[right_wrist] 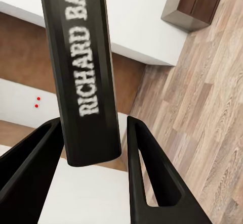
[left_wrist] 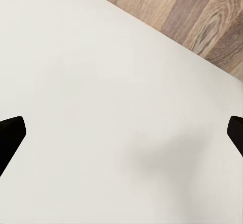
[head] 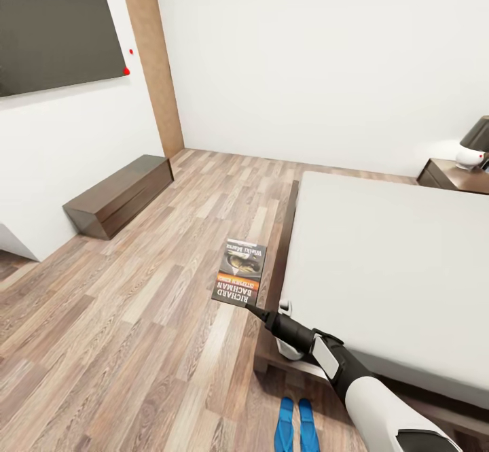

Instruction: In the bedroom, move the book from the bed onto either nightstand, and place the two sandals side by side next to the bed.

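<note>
The book (head: 239,272), dark with an orange band and white lettering, hangs above the wood floor just left of the bed (head: 394,248). My right gripper (head: 251,308) is shut on its near edge; the right wrist view has the book's spine (right_wrist: 83,72) clamped between the black fingers (right_wrist: 152,173). Two blue sandals (head: 296,426) lie side by side on the floor beside the bed's near corner. A dark nightstand (head: 451,175) stands at the far right behind the bed. My left gripper (left_wrist: 124,133) is open over a pale flat surface.
A long low dark-wood bench (head: 122,194) sits along the left wall under a dark wall panel (head: 54,24). A wooden pillar (head: 153,58) fills the far corner. A lamp (head: 475,146) stands on the nightstand. Open plank floor (head: 136,316) stretches between bench and bed.
</note>
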Tool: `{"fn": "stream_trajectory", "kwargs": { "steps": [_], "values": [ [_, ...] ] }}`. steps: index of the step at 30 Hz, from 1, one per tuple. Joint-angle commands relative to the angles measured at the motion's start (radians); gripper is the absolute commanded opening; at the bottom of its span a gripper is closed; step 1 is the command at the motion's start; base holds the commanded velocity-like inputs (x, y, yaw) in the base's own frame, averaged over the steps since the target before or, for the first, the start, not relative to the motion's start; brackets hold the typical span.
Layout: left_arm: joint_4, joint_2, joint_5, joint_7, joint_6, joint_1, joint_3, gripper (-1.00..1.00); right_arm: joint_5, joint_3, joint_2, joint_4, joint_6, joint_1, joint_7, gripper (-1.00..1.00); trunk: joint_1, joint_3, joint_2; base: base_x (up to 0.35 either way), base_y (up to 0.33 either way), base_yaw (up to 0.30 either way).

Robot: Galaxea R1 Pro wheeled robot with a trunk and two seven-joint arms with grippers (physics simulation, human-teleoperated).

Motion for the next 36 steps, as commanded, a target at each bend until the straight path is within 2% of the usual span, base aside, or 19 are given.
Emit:
{"fn": "stream_trajectory", "kwargs": {
  "steps": [1, 17, 36],
  "values": [
    [0.000, 0.000, 0.002, 0.005, -0.003, 0.000, -0.008, 1.00, -0.001, -0.006, 0.001, 0.001, 0.010, -0.001, 0.003, -1.00, 0.000, -0.002, -0.002, -0.032, 0.019, 0.000],
    [0.000, -0.002, 0.002, 0.005, -0.003, 0.000, -0.008, 1.00, -0.001, -0.007, 0.001, 0.004, 0.009, -0.001, 0.002, -1.00, 0.000, -0.002, -0.002, -0.009, 0.005, 0.019],
    [-0.001, -0.004, 0.002, 0.005, -0.003, 0.000, -0.008, 1.00, -0.001, -0.005, 0.002, 0.015, 0.008, -0.001, 0.002, -1.00, 0.000, -0.007, -0.002, -0.015, 0.000, 0.216]
  ]
}}
